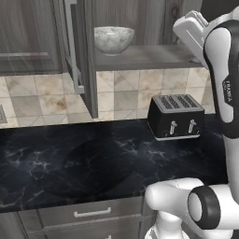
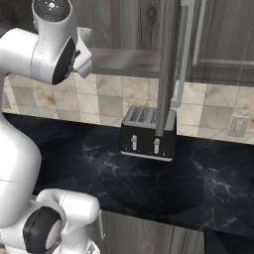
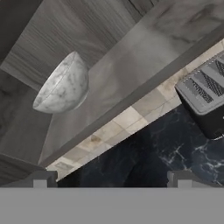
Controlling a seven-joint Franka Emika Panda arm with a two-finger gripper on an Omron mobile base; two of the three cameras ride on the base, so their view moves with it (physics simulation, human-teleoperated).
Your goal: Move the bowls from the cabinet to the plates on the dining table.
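Black marble counter [image 1: 70,158] fills the lower half of my left base view, backed by beige tile, with a black toaster [image 1: 176,116] at centre right. At upper centre, the marbled bowl [image 1: 113,39] sits on the open cabinet's shelf [image 1: 140,57]. In my hand view, the gripper [image 3: 112,179] stands wide, holding nothing, the bowl at centre left.
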